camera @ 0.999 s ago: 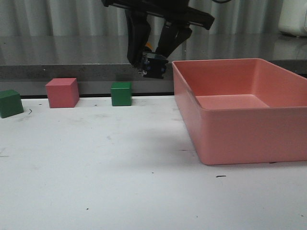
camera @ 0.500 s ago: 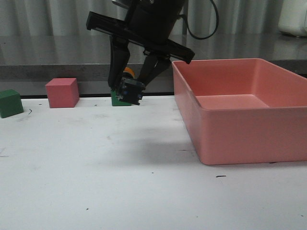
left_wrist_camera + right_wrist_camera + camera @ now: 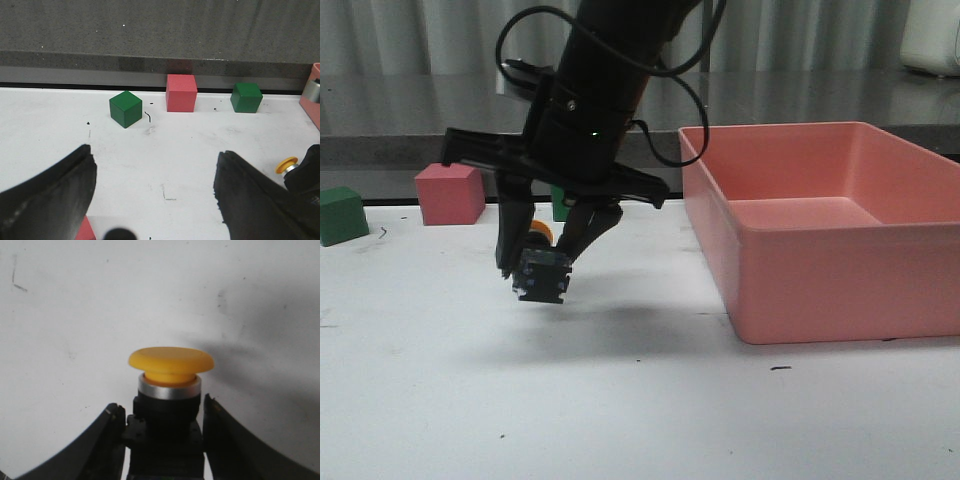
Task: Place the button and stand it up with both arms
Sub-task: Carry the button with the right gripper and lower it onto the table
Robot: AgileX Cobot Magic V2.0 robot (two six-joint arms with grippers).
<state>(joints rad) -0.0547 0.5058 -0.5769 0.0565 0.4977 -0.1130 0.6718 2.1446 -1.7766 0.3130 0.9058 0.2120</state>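
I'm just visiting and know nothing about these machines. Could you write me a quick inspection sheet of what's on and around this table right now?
Surface: white table, scuffed, small dark marks.
Job's things: button with yellow cap, held above the table, not set down.
Clutter: two green cubes, red cube, empty pink bin.
Grippers: right gripper shut on the button; left gripper open, empty.
Cables: black cable looping along the right arm.
Surroundings: grey ledge behind the table.
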